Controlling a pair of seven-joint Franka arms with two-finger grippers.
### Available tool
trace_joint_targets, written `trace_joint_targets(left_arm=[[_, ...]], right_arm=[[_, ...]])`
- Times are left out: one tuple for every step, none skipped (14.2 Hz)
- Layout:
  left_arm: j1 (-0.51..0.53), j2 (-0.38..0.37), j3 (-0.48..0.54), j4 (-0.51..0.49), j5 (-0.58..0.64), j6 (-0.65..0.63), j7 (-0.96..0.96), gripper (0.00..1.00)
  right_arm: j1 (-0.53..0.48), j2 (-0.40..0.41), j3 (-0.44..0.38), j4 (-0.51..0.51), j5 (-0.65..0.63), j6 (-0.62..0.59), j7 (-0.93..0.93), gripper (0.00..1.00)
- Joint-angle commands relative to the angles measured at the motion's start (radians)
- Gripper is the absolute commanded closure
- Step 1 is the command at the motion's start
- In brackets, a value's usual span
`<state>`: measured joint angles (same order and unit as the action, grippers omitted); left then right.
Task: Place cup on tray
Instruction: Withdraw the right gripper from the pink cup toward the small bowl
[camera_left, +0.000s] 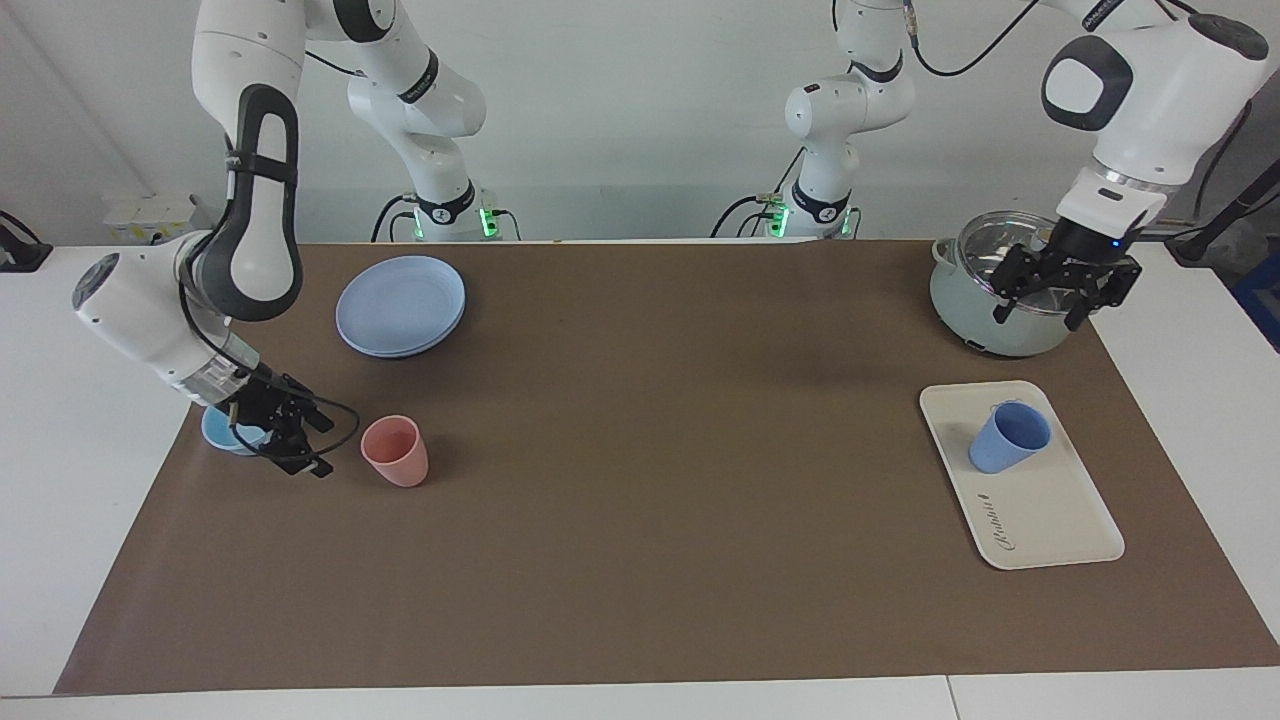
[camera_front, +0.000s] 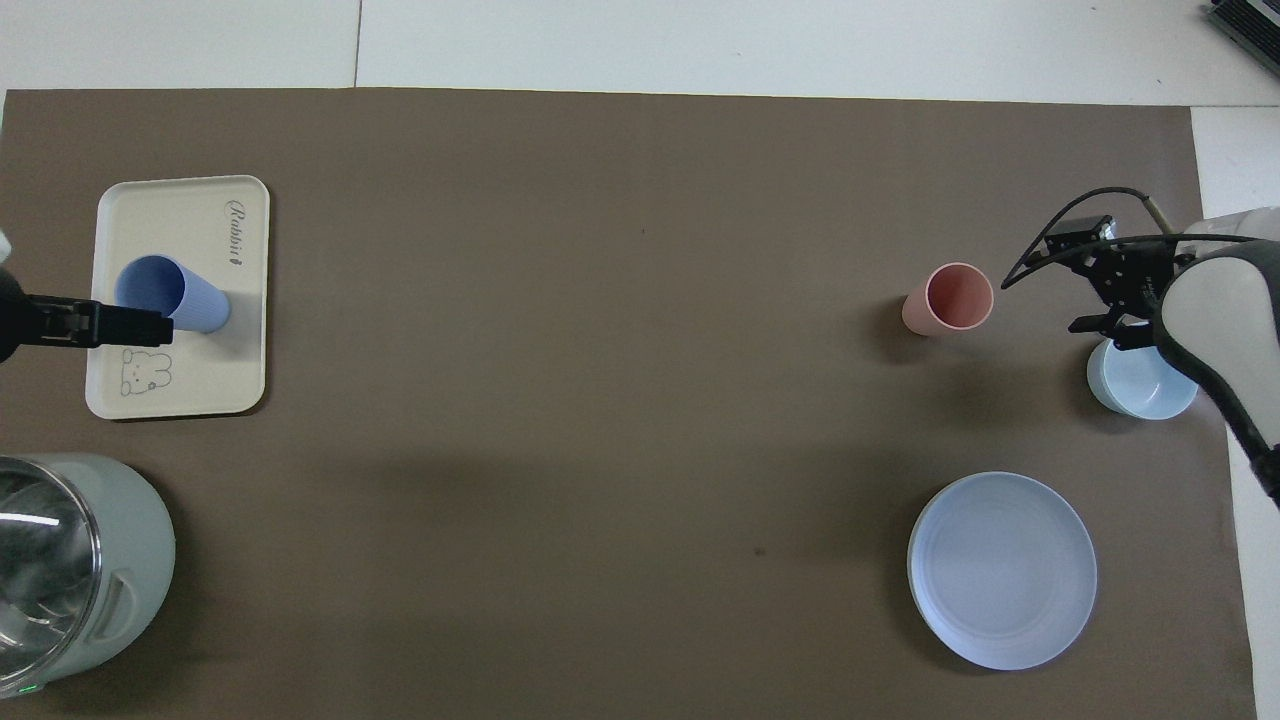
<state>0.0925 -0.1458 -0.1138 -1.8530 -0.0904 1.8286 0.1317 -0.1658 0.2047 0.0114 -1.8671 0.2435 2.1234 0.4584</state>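
The blue cup (camera_left: 1009, 437) already stands upright on the cream tray (camera_left: 1050, 520) near the left arm's table edge, so nothing seems left; left gripper (camera_left: 1062, 297) open over the tray, right gripper (camera_left: 285, 425) empty beside the pink cup (camera_left: 396, 451).

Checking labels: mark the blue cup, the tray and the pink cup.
blue cup (camera_left: 1003, 441), facing view, outer wall.
tray (camera_left: 1060, 520), facing view, bare floor beside the lettering.
pink cup (camera_front: 950, 297), overhead view, inside of the mouth.

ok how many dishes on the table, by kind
cups: 2, blue cup on the tray, pink cup
tray: 1
plate: 1
bowl: 1
pot: 1
total: 6
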Motion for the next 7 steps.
trace_joint_targets(left_arm=[[-0.066, -0.006, 0.008, 0.015, 0.088, -0.073, -0.044, 0.00], [-0.079, 0.009, -0.001, 0.070, 0.115, -0.122, -0.043, 0.00], [-0.071, 0.046, -0.001, 0.146, 0.116, -0.181, -0.040, 0.00], [-0.072, 0.083, -0.001, 0.226, 0.124, -0.239, -0.040, 0.00], [-0.073, 0.101, -0.001, 0.257, 0.132, -0.271, -0.040, 0.00], [-0.068, 0.100, -0.001, 0.253, 0.124, -0.264, -0.038, 0.00], [-0.065, 0.095, -0.001, 0.245, 0.118, -0.267, -0.055, 0.00]], right_arm=[[0.081, -0.097, 0.002, -0.026, -0.157, -0.086, -0.156, 0.01], [0.107, -0.134, 0.002, -0.026, -0.162, -0.126, -0.165, 0.00], [0.136, -0.161, 0.002, -0.026, -0.167, -0.175, -0.171, 0.00], [0.162, -0.178, 0.002, -0.014, -0.180, -0.210, -0.172, 0.00], [0.181, -0.189, 0.002, 0.008, -0.214, -0.241, -0.175, 0.01], [0.196, -0.191, 0.002, 0.038, -0.249, -0.278, -0.187, 0.01], [0.204, -0.191, 0.002, 0.080, -0.266, -0.321, -0.208, 0.00]])
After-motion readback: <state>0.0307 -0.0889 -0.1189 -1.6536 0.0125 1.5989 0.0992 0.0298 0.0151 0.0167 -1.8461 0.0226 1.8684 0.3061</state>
